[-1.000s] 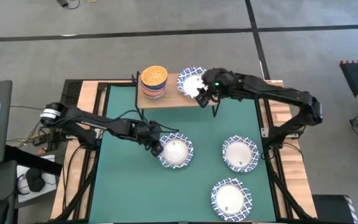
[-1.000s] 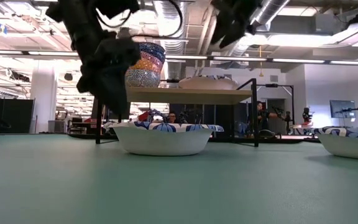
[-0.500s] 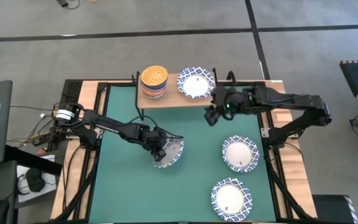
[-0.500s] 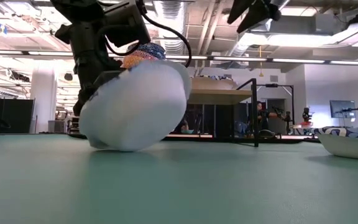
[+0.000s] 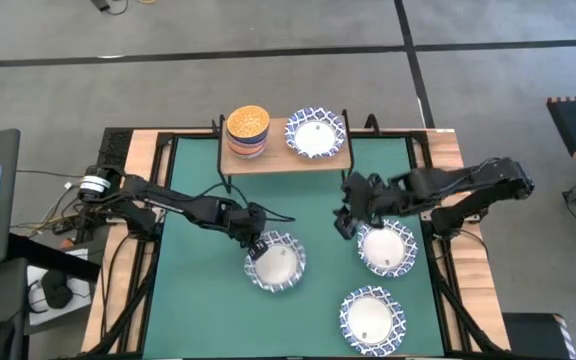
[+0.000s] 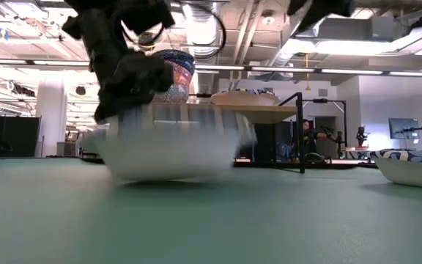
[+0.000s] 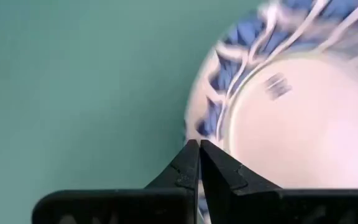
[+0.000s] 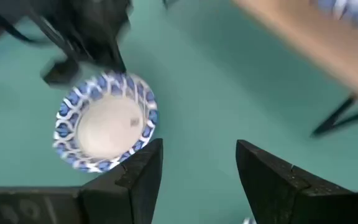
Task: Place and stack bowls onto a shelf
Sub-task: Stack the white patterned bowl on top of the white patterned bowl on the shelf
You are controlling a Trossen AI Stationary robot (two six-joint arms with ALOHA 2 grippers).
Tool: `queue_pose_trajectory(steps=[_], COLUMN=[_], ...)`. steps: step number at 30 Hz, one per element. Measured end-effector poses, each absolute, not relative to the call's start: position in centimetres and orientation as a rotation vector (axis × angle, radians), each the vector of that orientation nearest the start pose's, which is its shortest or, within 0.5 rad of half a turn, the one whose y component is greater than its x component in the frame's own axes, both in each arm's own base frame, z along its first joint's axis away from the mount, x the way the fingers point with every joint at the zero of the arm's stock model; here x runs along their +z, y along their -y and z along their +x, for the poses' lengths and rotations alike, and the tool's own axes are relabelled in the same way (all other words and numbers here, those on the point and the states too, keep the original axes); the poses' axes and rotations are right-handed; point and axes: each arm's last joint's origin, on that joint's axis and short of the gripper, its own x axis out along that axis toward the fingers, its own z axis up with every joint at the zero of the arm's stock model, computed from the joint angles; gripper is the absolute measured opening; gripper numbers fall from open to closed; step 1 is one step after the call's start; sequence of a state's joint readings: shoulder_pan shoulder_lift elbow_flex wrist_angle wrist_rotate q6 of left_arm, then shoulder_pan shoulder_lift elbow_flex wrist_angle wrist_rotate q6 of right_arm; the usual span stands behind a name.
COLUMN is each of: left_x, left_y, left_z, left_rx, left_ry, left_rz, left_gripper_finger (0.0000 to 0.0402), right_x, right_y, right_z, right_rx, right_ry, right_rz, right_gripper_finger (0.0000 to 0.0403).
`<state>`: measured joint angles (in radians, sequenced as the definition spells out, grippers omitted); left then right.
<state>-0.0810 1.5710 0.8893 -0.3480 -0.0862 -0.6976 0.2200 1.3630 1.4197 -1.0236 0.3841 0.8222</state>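
A white bowl with a blue lattice rim (image 5: pixel 276 262) sits on the green table (image 5: pixel 198 310), blurred in the low view (image 6: pixel 171 147). My left gripper (image 5: pixel 254 240) is shut at its far-left rim, with nothing between the fingers (image 7: pixel 198 144). My right gripper (image 5: pixel 345 222) hangs open above the table, just left of a second white bowl (image 5: pixel 386 248). The shelf (image 5: pixel 278 158) at the far edge carries a stack of small bowls (image 5: pixel 248 130) and one white bowl (image 5: pixel 315 133). A third white bowl (image 5: pixel 373 318) rests near the front. My left gripper points down with its shut fingertips at the outer edge of the bowl's far-left rim (image 7: pixel 213 121). No part of the rim lies between the fingers. Whether the tips touch the rim I cannot tell.
Bare green table lies to the left and front left. The shelf's thin black legs (image 6: pixel 301 132) stand on the table's far part. Wooden borders (image 5: pixel 448 160) frame the table, and people show in the room beyond in the low view.
My left gripper took the bowl's rim and tipped the bowl up on its edge. It has now shut fully and the bowl has dropped back flat, a little nearer the front edge. My right gripper has come away from the shelf toward the near edge, staying open.
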Motion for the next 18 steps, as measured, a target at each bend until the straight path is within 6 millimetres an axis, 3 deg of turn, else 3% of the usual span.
queue_pose_trajectory(steps=[8, 11, 18], left_x=[23.0, 24.7, 27.5], left_y=[3.9, 4.6, 5.9], left_z=[30.4, 30.9, 31.6], left_rx=[0.266, 0.24, 0.198], left_ry=[-0.773, -0.72, -0.641], left_rz=[-0.371, -0.326, -0.298], left_gripper_finger=[0.0, 0.0, 0.0], right_x=[30.6, 27.7, 20.9], right_y=[-7.6, -8.0, -8.1], right_z=[26.3, 27.5, 31.1], right_rx=[-0.501, -0.493, -0.552], right_ry=[-0.749, -0.7, -0.814], right_rz=[0.705, 0.775, 0.806], right_gripper_finger=[0.0227, 0.0227, 0.0227])
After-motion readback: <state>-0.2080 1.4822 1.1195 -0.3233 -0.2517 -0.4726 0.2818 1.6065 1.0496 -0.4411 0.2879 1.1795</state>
